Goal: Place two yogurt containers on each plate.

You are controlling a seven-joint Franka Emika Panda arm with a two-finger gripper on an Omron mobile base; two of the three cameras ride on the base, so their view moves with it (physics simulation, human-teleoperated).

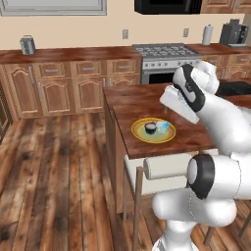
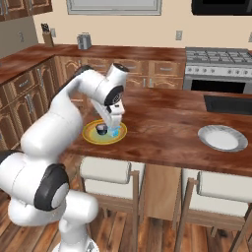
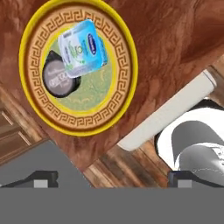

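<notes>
The jaws (image 3: pixel 112 181) stand wide and empty above the yellow plate (image 3: pixel 127 83), where a dark cup (image 3: pixel 57 81) and light-blue cup (image 3: pixel 82 46) touch; both look light, rigid, best pinched across their sides.

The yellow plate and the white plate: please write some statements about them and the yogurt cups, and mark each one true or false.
1. The yellow plate holds two yogurt cups. True: a dark cup and a light-blue cup lie on it, side by side.
2. The white plate also holds two cups. False: nothing lies on it.
3. The gripper is shut on the light-blue cup. False: its jaws stand open above the yellow plate and hold nothing.
4. Both plates rest on the same wooden counter. True.
5. The white plate sits on the stove. False: it sits on the counter, near the front edge.
</notes>
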